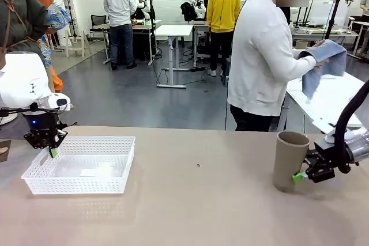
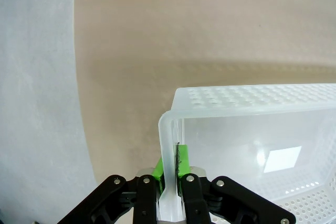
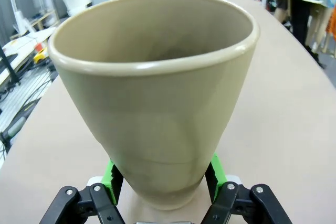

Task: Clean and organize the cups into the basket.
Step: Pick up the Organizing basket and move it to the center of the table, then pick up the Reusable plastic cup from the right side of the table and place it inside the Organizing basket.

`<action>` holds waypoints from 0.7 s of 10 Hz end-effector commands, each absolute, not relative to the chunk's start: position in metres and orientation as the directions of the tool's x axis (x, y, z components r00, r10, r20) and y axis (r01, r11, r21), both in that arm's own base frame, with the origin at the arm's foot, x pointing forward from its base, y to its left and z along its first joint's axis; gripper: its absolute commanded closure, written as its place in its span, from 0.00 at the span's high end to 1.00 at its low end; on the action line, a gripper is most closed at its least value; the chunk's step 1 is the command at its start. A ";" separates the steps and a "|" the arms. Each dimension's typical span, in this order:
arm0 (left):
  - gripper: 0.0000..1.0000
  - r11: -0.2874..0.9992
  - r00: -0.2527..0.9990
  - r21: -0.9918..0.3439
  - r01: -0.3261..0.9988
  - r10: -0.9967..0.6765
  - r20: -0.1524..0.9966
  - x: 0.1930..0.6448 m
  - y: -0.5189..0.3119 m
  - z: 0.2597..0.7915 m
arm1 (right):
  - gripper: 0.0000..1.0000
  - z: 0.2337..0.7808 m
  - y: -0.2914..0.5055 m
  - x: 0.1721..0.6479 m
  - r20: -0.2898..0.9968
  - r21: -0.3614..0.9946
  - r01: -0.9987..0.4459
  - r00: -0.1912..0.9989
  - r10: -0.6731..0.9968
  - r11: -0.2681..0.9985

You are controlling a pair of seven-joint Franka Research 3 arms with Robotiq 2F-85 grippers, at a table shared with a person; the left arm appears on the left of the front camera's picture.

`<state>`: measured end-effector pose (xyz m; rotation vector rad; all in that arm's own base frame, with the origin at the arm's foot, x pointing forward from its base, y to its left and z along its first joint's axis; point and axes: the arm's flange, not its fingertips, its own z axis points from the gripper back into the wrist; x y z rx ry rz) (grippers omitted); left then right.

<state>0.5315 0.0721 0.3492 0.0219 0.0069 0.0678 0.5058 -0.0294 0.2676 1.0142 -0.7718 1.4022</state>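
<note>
A tall tan-brown cup stands upright on the table at the right. My right gripper reaches its base from the right. In the right wrist view the cup rises between the green pads, which stand just off its narrow foot, so the gripper is open around it. The white mesh basket sits on the table at the left with nothing in it. My left gripper is shut on its left rim; the left wrist view shows the fingers pinching the basket's wall.
A person in a white top stands at the far right of the table, holding a blue cloth. A second table with white sheets stands behind. Bare tabletop lies between basket and cup.
</note>
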 end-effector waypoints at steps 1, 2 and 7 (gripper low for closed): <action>0.03 0.995 0.995 0.022 -0.102 0.102 -0.012 0.525 0.042 0.358 | 0.19 0.316 -0.034 0.491 0.917 0.121 -0.993 0.118 0.381 0.017; 0.03 0.992 0.993 0.032 -0.118 0.119 -0.010 0.527 0.022 0.364 | 0.19 0.345 -0.041 0.485 0.920 0.112 -0.992 0.126 0.370 0.060; 0.03 0.996 0.997 0.042 -0.076 0.077 -0.025 0.551 -0.073 0.364 | 0.19 0.424 -0.062 0.473 0.931 0.078 -0.988 0.120 0.344 0.134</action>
